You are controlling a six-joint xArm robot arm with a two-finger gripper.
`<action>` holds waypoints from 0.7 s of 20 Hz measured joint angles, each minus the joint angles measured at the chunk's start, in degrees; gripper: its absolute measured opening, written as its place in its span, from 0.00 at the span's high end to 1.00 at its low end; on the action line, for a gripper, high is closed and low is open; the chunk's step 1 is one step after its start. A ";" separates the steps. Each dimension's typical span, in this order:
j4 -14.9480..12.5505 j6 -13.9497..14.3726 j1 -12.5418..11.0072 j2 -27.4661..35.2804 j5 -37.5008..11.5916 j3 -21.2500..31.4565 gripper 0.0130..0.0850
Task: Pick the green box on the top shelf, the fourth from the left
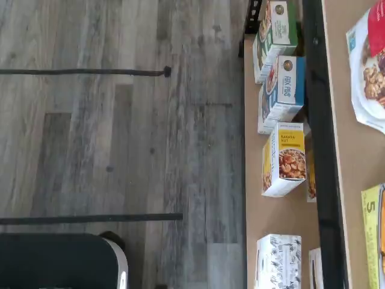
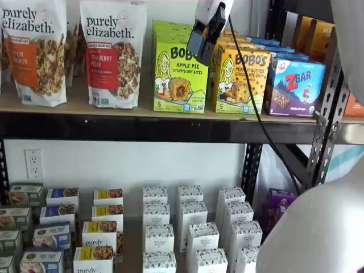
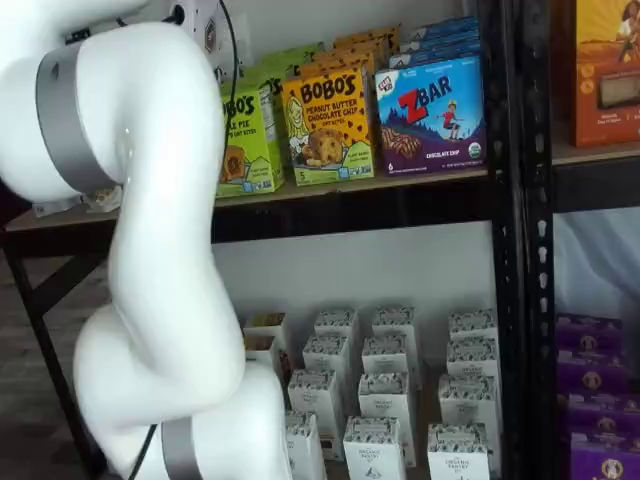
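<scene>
The green box [image 2: 179,79], lime-green and reading "BOBO'S Apple Pie", stands upright at the front of the top shelf [image 2: 170,128], with more green boxes behind it. In a shelf view the arm hides its left part [image 3: 248,130]. My gripper [image 2: 197,48] hangs from the top edge, in front of the box's upper right corner, black fingers pointing down-left. I see the fingers side-on, with no gap and no box in them. In the wrist view a lime-green box edge [image 1: 373,238] shows beyond the shelf's black rail [image 1: 319,150].
A yellow-orange Bobo's box [image 2: 239,79] and a blue ZBar box [image 2: 296,85] stand right of the green box, and granola bags [image 2: 111,54] left of it. Small white boxes [image 2: 190,233] fill the lower level. Black uprights [image 3: 510,250] stand at the right.
</scene>
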 joint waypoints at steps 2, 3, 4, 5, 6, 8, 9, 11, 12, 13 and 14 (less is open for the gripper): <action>1.24 -0.31 -0.85 1.99 3.05 -2.64 0.00; 1.58 -0.42 -1.16 2.77 4.06 -3.69 0.00; 1.72 -0.49 -1.32 3.23 4.53 -4.40 0.00; 1.82 -0.54 -1.47 3.69 4.91 -5.10 0.00; 1.95 -0.59 -1.61 4.13 5.20 -5.76 0.00; 2.62 -0.75 -1.99 4.45 5.18 -6.27 0.00; 3.10 -0.86 -2.22 4.45 4.84 -6.31 0.00; 3.66 -1.02 -2.40 3.90 3.43 -5.61 0.00; 3.87 -1.07 -2.43 3.54 2.52 -5.15 0.00; 4.01 -1.09 -2.42 3.13 1.53 -4.60 0.00; 4.11 -1.09 -2.36 2.74 0.56 -4.07 0.00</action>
